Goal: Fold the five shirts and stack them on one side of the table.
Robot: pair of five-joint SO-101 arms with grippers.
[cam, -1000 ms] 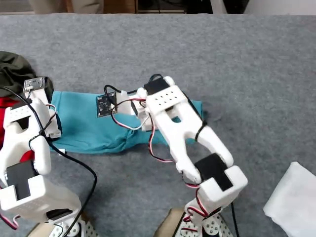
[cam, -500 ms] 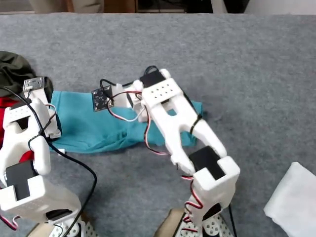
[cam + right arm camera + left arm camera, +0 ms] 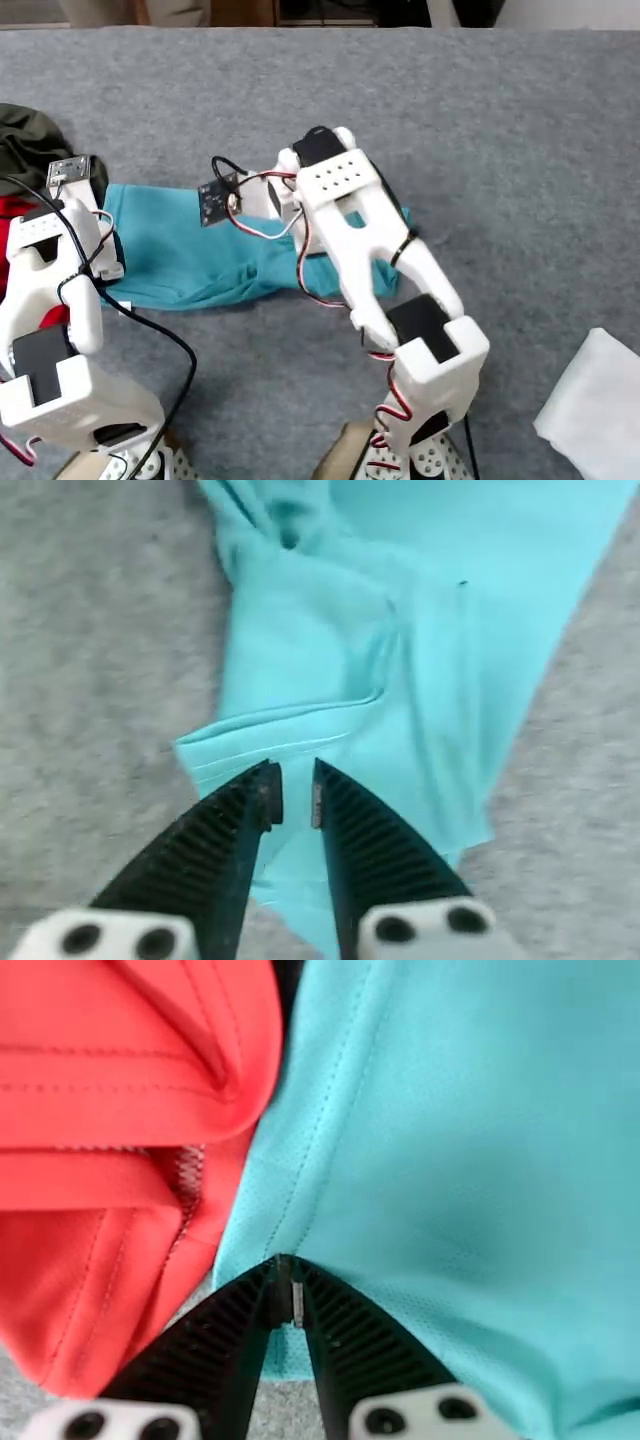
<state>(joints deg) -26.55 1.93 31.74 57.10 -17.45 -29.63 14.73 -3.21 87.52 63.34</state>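
Your right gripper (image 3: 295, 785) swung left over the teal shirt (image 3: 170, 250), then came back toward the far side. Its jaws stood a narrow gap apart above a folded edge, gripping nothing. Your left gripper (image 3: 287, 1295) stayed put at the left end, pressed together on the hem beside the red shirt (image 3: 110, 1110). The teal shirt lay left of centre, a little more bunched along its near edge. The fold looked well under way.

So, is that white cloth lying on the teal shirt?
No, the white cloth lies apart, with bare table between it and the teal shirt.
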